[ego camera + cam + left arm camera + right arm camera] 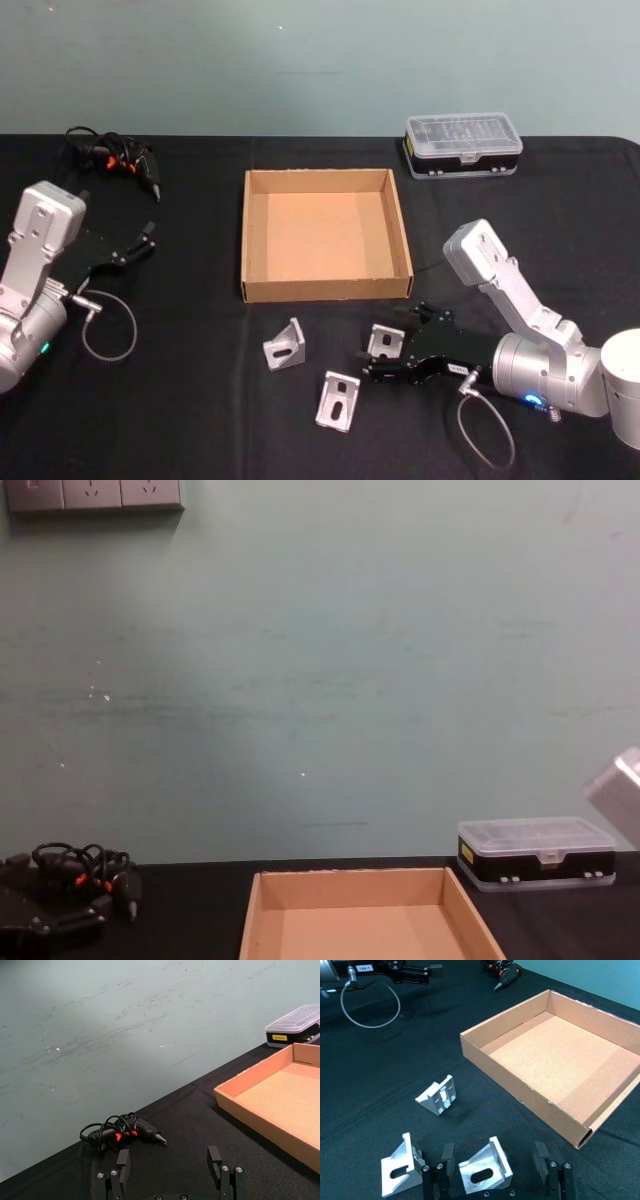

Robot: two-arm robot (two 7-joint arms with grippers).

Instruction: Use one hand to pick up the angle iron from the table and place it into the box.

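A clear-lidded black case (463,146) lies just before the teal wall (320,60). A black tool (122,160) with orange marks and a tangled cord lies near the wall's left end. Grey sockets (93,494) sit high on the wall, upper left.

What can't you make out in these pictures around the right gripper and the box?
- Right wrist view: the gripper's linkage meets the lowest edge of the angle iron between the right gripper's open fingers, so contact is unclear.
- Chest view: the bottom edge cuts off the box's front.
- Left wrist view, from the parked left gripper: the case's label is too small to read.
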